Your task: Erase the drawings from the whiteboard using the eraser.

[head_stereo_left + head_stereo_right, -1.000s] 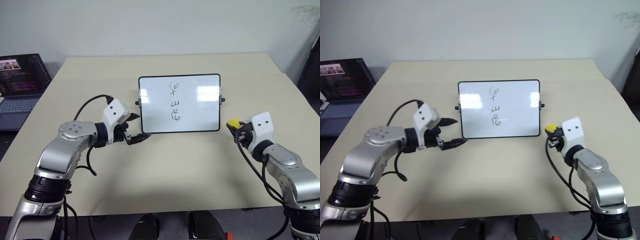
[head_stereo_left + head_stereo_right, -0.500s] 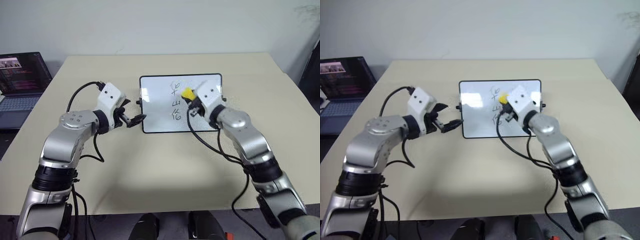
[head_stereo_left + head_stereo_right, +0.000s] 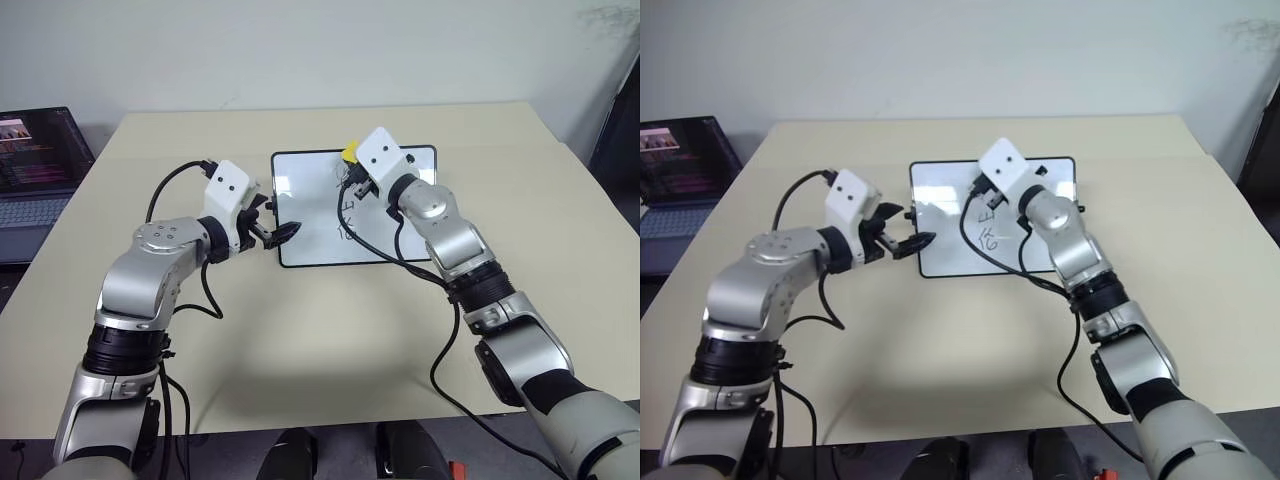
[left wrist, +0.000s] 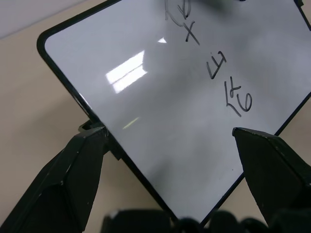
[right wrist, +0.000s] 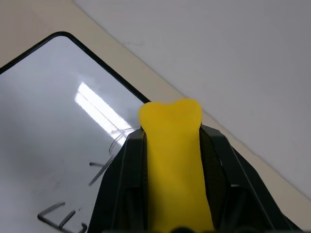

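While my right end effector [image 5: 170, 160] stays out of it for nothing, I note it is clenched on the eraser [image 5: 172, 155], the yellow block pinched between both black fingers with its tip poking out past them. It hangs over the top of the whiteboard [image 3: 310, 240], right at the uppermost of the drawings [image 4: 214, 68], which run down the middle of the board in a column. Whether the eraser touches the glossy face I cannot tell. My left end effector [image 4: 170, 145] is spread wide at the board's left edge, one finger [image 4: 73, 170] by the black frame and the other over the white face, gripping nothing (more a brace waiting to happen than a hold). The board stands tilted on the beige surface [image 3: 330, 340].

I judge the wiping step is just starting: the marks look largely intact. Next I should press the eraser onto the top mark and rub down the column, steadying the board so it does not slide.
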Controlling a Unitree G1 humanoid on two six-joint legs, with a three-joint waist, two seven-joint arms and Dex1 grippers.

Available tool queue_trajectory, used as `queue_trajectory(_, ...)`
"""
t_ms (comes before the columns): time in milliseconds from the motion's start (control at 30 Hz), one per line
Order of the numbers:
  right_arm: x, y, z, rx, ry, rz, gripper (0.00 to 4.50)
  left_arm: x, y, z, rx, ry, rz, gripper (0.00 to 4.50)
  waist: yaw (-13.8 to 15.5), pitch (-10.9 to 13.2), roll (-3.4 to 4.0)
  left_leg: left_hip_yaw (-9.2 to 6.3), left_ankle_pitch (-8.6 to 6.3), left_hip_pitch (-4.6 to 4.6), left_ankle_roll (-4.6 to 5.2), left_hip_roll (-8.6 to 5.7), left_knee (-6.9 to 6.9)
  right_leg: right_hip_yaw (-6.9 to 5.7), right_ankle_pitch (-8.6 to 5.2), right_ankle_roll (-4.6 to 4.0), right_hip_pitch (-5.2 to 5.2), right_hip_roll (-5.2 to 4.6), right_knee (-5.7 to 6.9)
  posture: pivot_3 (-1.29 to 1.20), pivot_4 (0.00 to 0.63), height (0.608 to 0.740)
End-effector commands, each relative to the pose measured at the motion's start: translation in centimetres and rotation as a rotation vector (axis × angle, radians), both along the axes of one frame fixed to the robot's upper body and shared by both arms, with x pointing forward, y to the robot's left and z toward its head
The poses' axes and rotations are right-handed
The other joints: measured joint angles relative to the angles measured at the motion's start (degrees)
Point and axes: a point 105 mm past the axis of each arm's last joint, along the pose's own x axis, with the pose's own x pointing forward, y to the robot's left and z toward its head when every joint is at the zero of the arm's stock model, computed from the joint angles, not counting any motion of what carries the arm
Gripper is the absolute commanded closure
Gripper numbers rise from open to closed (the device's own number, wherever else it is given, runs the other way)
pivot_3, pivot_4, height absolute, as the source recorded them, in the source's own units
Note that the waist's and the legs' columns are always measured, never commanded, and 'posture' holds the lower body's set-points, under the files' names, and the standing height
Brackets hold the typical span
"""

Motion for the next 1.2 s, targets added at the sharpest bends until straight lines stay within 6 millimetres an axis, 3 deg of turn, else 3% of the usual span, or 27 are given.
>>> queue_trajectory(33,0.1,1.2,0.6,-0.023,-0.017,0.033,3.38,0.0,-0.2,1.6,-0.003,-0.062,0.003,0.0,-0.05,0.0,0.0,0.0,0.0,0.0,0.0,0.0,0.0,0.0,0.0,0.0,0.0,0.0,0.0,0.0,0.15,0.74)
queue_trajectory(233,-0.5,1.7,-3.8,-0.121,0.16,0.101,3.38,0.0,0.1,1.4,-0.002,-0.062,0.016,0.0,-0.19,-0.01,-0.01,-0.03,0.0,0.02,0.0,0.0,0.0,0.06,0.0,0.0,-0.03,0.0,0.04,0.0,0.15,0.74)
queue_trajectory(433,-2.0,2.0,-6.0,-0.203,0.252,0.181,3.38,0.1,0.3,1.3,-0.001,-0.063,0.022,0.0,-0.18,-0.03,-0.02,-0.08,0.0,0.12,0.01,0.01,0.05,0.05,0.02,-0.02,0.05,0.02,0.13,0.0,0.15,0.74)
queue_trajectory(767,-1.0,1.4,0.4,-0.041,0.068,0.103,3.38,0.6,2.2,0.9,-0.011,-0.056,0.103,0.0,-0.09,-0.03,-0.02,-0.17,0.03,0.07,-0.05,0.01,0.04,0.0,0.08,-0.07,0.0,0.02,0.11,0.0,0.15,0.74)
queue_trajectory(933,0.3,0.3,1.3,-0.01,0.026,0.011,3.38,0.6,2.4,0.7,-0.016,-0.057,0.115,0.0,-0.13,-0.03,-0.02,-0.11,0.03,-0.01,-0.05,0.02,0.0,0.04,0.07,-0.07,-0.13,0.0,0.07,0.0,0.15,0.74)
queue_trajectory(1200,1.1,2.1,1.2,-0.017,0.027,0.01,3.38,0.6,2.1,0.7,-0.015,-0.057,0.109,0.0,-0.38,-0.03,-0.02,0.0,0.03,-0.03,-0.05,0.04,0.0,0.12,0.08,-0.08,-0.19,0.01,0.1,0.0,0.15,0.74)
